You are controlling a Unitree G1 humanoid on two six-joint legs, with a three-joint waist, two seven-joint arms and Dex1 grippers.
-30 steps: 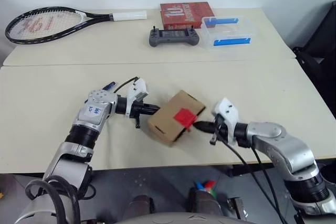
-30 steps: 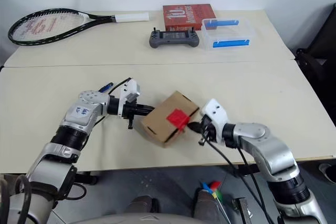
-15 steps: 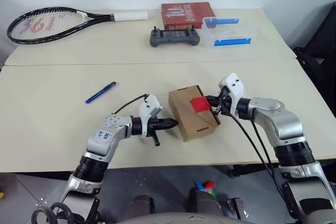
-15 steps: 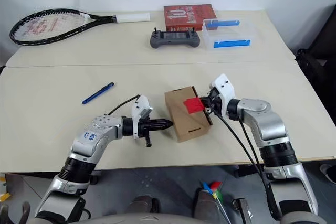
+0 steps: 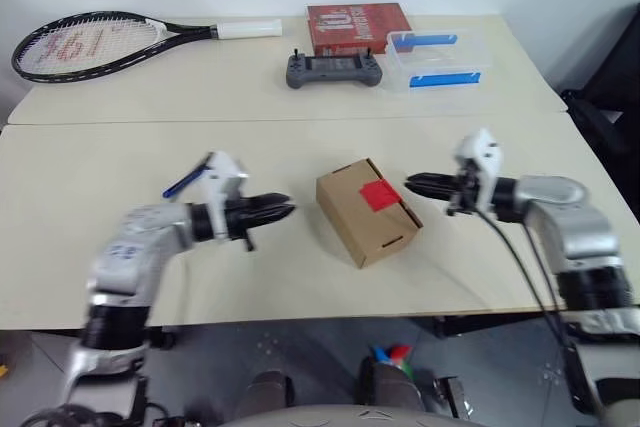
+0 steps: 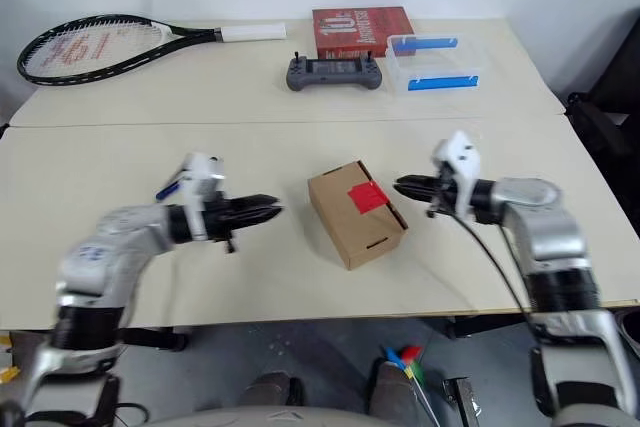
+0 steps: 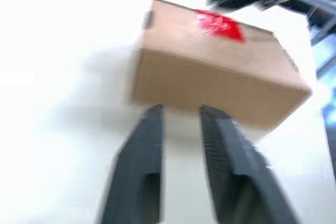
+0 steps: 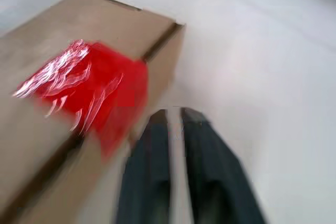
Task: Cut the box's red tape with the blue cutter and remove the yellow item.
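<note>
From the left eye view, the box (image 5: 367, 210) sits flat on the near table (image 5: 300, 277), closed, the red tape (image 5: 379, 194) intact across its flap seam toward the far right edge of the lid. The left gripper (image 5: 280, 209) points at the carton's left side and stops short of it, holding nothing. The right gripper (image 5: 415, 184) points at the taped edge from the other side, close by but apart, also empty. The blue cutter (image 5: 183, 183) lies on the table behind the left forearm, partly hidden and untouched. On the far table rest a tennis racket (image 5: 100, 42), a grey handheld controller (image 5: 333, 69), a red printed box (image 5: 356, 25) and a clear container (image 5: 437, 59). The right eye view repeats the scene.

In the left wrist view, the two black fingers (image 7: 142, 161) stand a narrow gap apart with the carton's long side ahead of them.

In the right wrist view, the fingers (image 8: 207, 171) show only a thin slit between them, beside the carton's corner just under the tape.

The carton looks light and stiff, likely to slide or dent if pressed; a steadying hold across its short sides, clear of the seam, seems safest. The slim, smooth cutter would best be pinched mid-barrel. The yellow item is presumably inside.
</note>
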